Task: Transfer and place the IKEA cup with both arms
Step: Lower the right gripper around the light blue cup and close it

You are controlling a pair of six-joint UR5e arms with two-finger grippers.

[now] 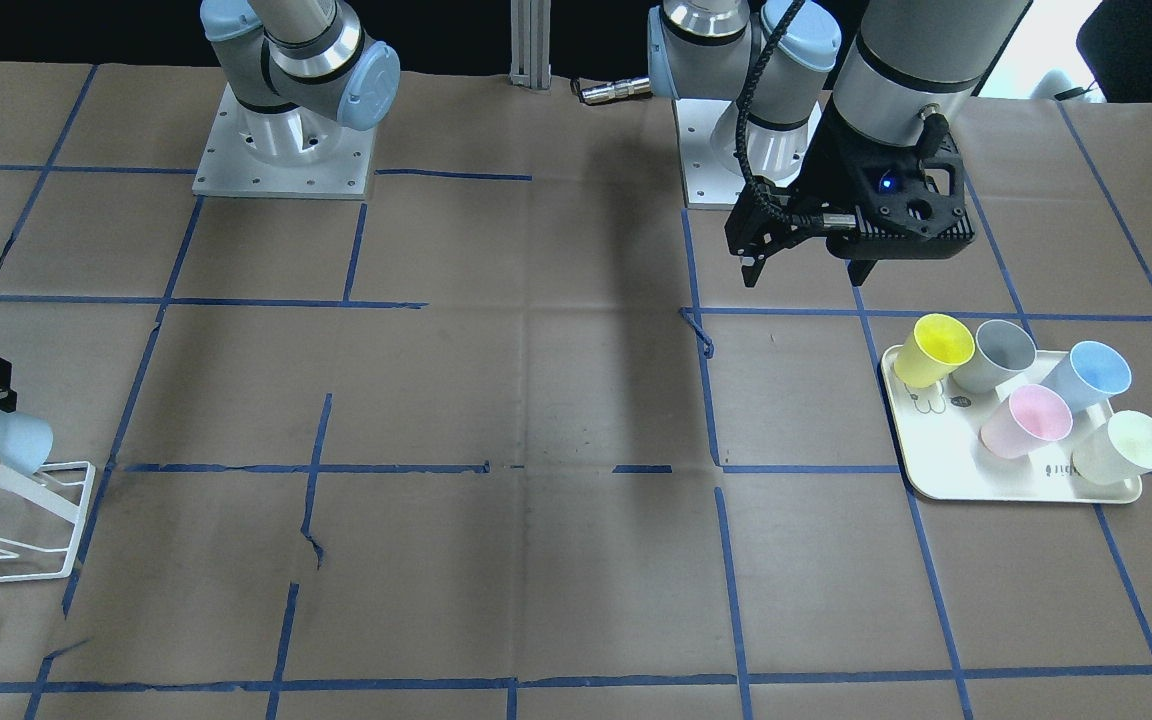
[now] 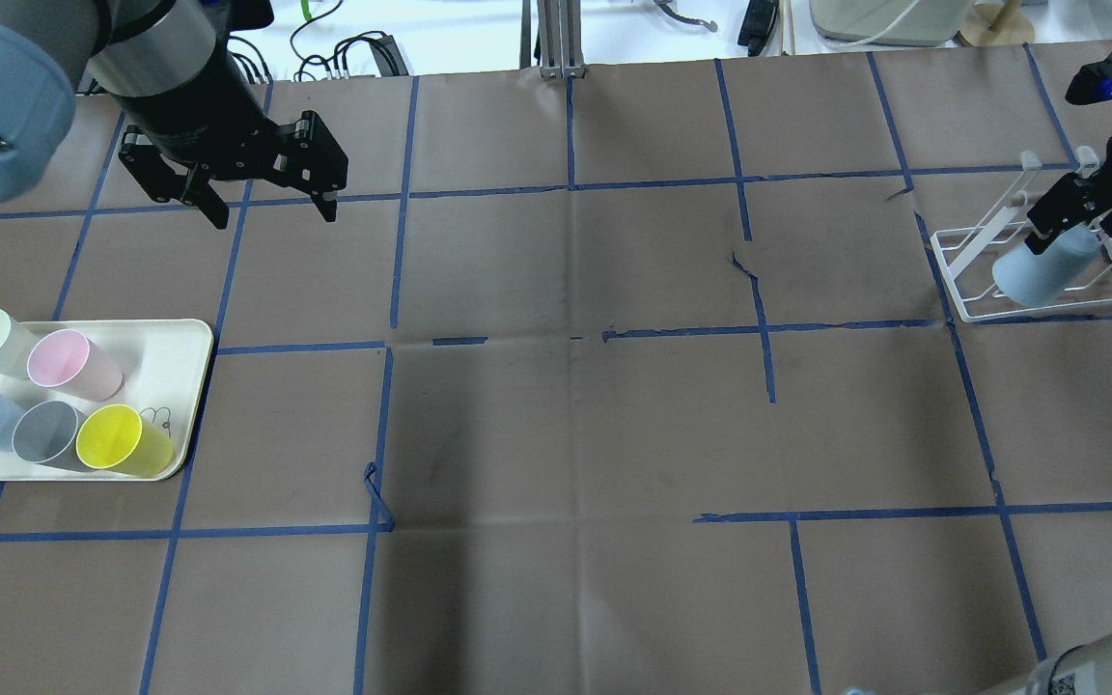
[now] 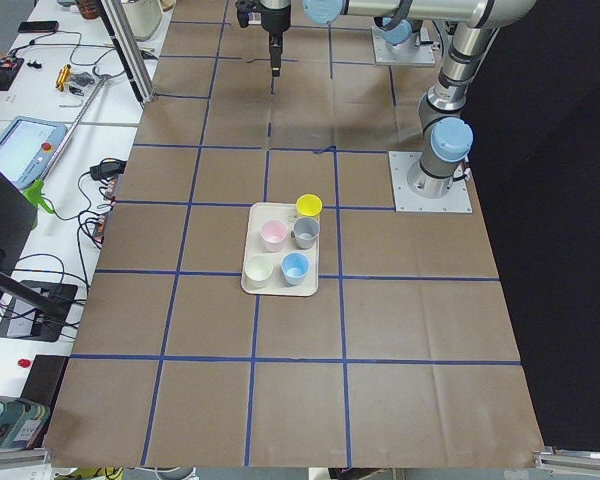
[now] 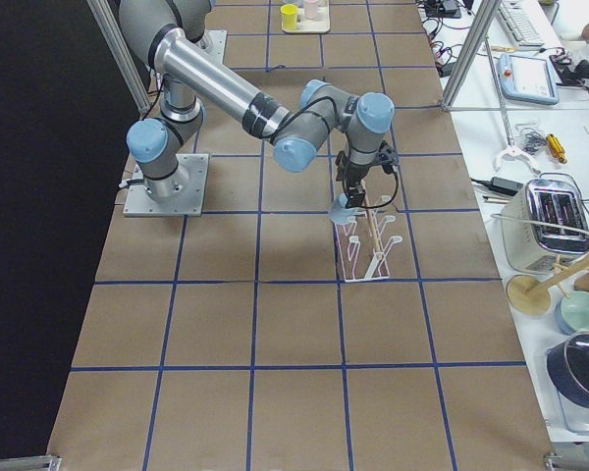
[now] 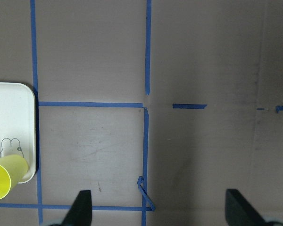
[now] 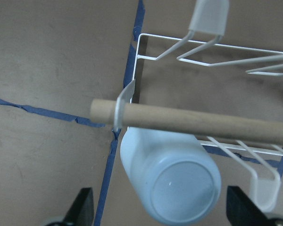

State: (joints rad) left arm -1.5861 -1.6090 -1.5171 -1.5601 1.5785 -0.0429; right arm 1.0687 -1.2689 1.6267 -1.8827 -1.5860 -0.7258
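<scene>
The IKEA cup (image 6: 170, 188) lies tilted on the white rack (image 6: 208, 14) at the right end of the desk (image 2: 566, 434). Its base faces the right claw (image 6: 160, 200), whose fingers stand spread either side. The left claw (image 2: 273, 220) hovers spread near the tray (image 2: 184, 386), whose small print is unreadable.

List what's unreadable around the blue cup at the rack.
- IKEA cup rim and how it is seated: right wrist view, the wooden bar crosses in front of it.
- Cup's base end: overhead view, the right gripper covers it.
- Rack: front-facing view, cut off by the left edge.
- Cup and rack: exterior left view, out of view.
</scene>
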